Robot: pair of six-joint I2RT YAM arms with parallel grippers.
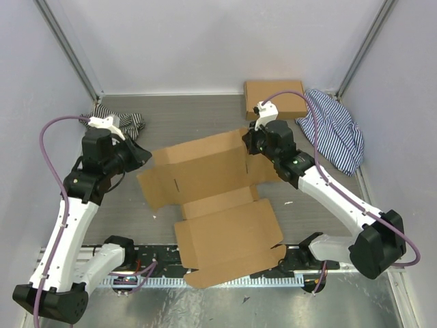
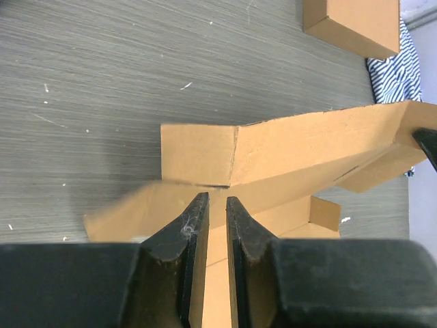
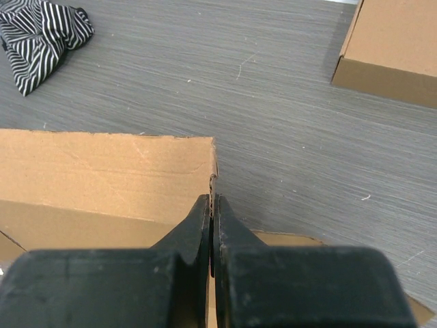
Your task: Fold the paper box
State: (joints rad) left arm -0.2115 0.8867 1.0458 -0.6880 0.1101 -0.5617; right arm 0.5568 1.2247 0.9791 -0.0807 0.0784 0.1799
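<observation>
The paper box (image 1: 218, 205) is a brown die-cut cardboard sheet lying mostly flat in the middle of the table, with its near flap over the front rail. My right gripper (image 1: 250, 141) is shut on the right corner of the far panel, which is raised off the table. The right wrist view shows its jaws (image 3: 213, 198) pinching the cardboard edge (image 3: 102, 171). My left gripper (image 1: 145, 156) is at the sheet's far left flap. In the left wrist view its jaws (image 2: 217, 199) stand a narrow gap apart above the cardboard (image 2: 307, 147), holding nothing.
A ready-made brown box (image 1: 275, 98) sits at the back right, also seen in both wrist views (image 2: 355, 24) (image 3: 396, 41). A blue striped cloth (image 1: 334, 126) lies right of it. A black striped cloth (image 1: 123, 123) lies at the back left. Walls enclose three sides.
</observation>
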